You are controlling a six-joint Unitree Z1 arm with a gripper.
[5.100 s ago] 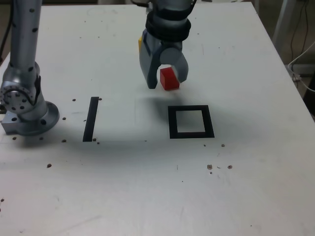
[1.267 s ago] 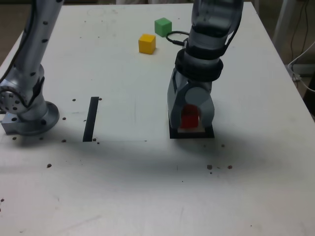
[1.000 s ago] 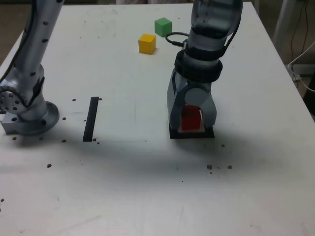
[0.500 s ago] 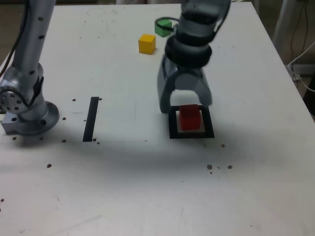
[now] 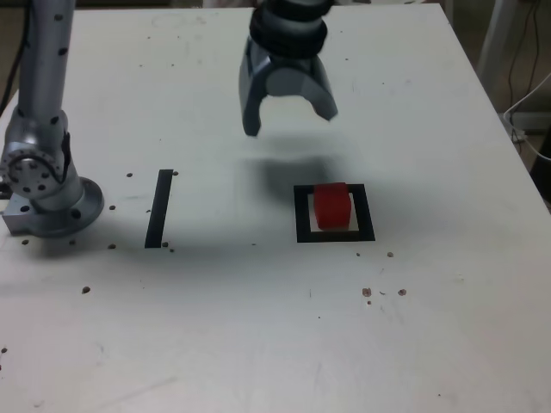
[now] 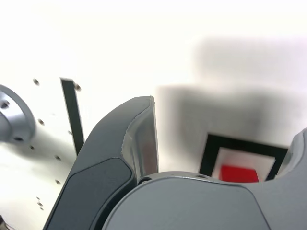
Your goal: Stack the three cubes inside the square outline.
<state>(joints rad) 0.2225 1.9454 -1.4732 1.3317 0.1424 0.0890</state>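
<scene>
One red cube (image 5: 331, 205) sits inside the square outline (image 5: 335, 213) in the exterior view, on the white tabletop (image 5: 258, 327). The hand (image 5: 289, 108) hangs above & behind it, w/ fingers spread apart, nothing btwn them. A black tape strip (image 5: 159, 207) lies at the exterior view's left, near the arm base (image 5: 47, 194). Wrist view: cube (image 6: 239, 173) in outline (image 6: 238, 149), partly hidden behind the hand.

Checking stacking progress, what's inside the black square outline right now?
One red cube sits inside the square outline, nothing on top. The white centre under it is covered. Yellow and green cubes aren't visible.
</scene>
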